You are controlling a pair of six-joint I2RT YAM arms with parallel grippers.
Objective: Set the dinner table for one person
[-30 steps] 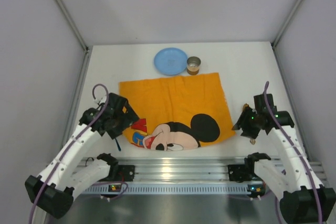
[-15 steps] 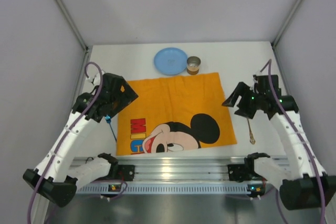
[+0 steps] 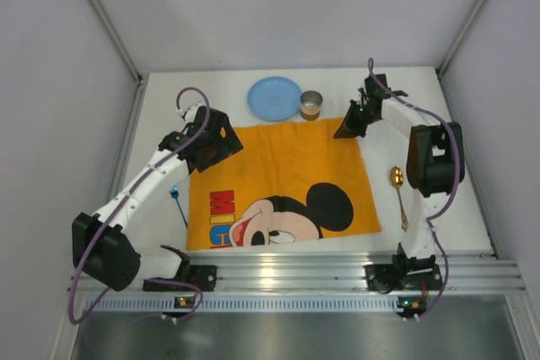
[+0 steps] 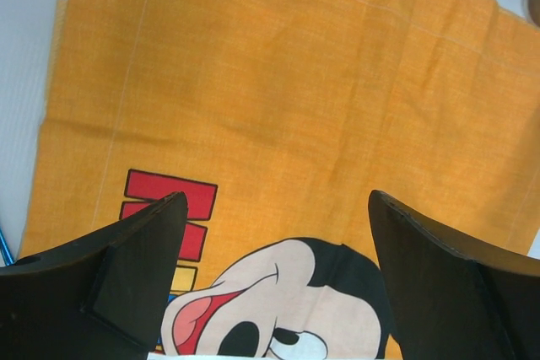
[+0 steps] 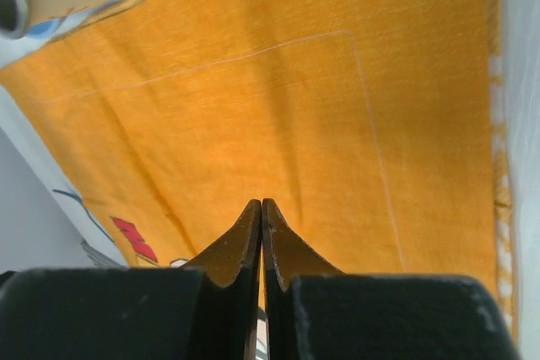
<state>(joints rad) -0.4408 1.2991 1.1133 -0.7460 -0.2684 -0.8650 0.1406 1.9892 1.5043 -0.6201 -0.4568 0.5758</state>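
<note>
The dinner table (image 3: 405,99) is a white tabletop with an orange Mickey Mouse cloth (image 3: 287,166) spread flat in its middle. My left gripper (image 3: 221,145) hangs open over the cloth's far left corner. In the left wrist view its gripper (image 4: 274,206) has only the cloth (image 4: 295,82) showing between the wide jaws. My right gripper (image 3: 346,128) is at the cloth's far right corner. The right wrist view shows its gripper (image 5: 261,202) shut above the cloth (image 5: 295,82), with nothing between the tips.
A blue plate (image 3: 274,97) and a small tin can (image 3: 311,105) stand just beyond the cloth's far edge. A gold spoon (image 3: 396,196) lies on the table to the right of the cloth. A thin blue utensil (image 3: 179,206) lies to its left.
Both arms have swung to the cloth's far corners. The near left corner now lies flat. The right gripper has shut, and the spoon lies uncovered on the table.
</note>
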